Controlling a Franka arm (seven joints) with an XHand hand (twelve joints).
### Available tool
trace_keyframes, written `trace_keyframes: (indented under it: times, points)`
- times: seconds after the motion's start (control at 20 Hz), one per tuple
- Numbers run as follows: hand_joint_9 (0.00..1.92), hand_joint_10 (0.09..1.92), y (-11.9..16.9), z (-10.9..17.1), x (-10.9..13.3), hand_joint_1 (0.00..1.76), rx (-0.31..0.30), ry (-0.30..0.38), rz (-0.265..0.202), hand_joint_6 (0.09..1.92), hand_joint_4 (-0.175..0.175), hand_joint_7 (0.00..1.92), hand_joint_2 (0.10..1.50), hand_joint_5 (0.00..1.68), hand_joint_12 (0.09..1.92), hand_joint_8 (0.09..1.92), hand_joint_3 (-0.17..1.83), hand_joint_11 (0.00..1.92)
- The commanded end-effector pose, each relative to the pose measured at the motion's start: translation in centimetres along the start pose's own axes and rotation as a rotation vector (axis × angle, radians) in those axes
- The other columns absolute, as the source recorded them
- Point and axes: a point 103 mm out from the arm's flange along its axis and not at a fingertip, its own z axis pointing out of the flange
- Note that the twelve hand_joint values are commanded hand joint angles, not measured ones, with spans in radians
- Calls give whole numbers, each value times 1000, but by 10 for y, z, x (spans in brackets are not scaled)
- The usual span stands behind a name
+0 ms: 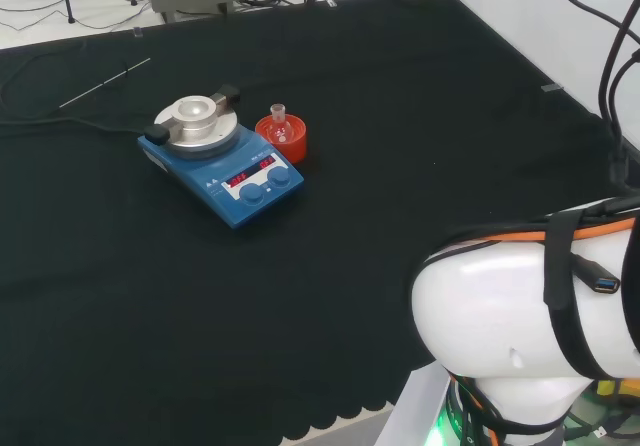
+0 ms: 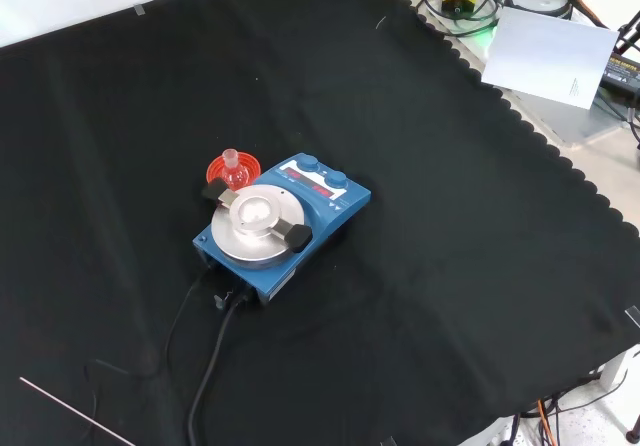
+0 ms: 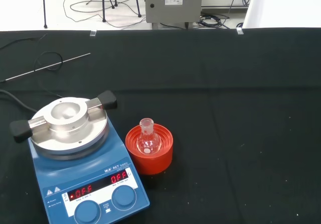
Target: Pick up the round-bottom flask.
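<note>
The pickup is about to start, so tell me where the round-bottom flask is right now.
The round-bottom flask sits upright in a red ribbed stand on the black cloth, just right of the blue hotplate stirrer in the head view; in the front view it stands behind the stirrer's upper-left corner.

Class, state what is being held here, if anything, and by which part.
Nothing is held: the round-bottom flask sits untouched in its red stand beside the hotplate.

Clear glass round-bottom flask, glossy red plastic stand, brushed metal hotplate, matt black cloth
</note>
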Motion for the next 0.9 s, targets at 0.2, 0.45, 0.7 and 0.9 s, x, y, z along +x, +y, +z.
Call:
trace_keyframes:
  times: [0.2, 0.45, 0.7, 0.9]
  points:
    - [161, 645, 3, -6, 6, 180, -18, -1, -35, 87, -17, 103, 1237, 375, 1097, 504, 374, 0]
    - [193, 649, 8, -4, 0, 233, -35, -11, -26, 87, -25, 128, 1227, 370, 1118, 514, 312, 0]
    - [272, 668, 14, 7, 21, 544, -55, -43, -12, 87, -42, 172, 1108, 445, 1244, 575, 329, 0]
    - [337, 671, 24, 23, 29, 681, -76, -18, 13, 87, -50, 223, 981, 558, 1334, 622, 501, 0]
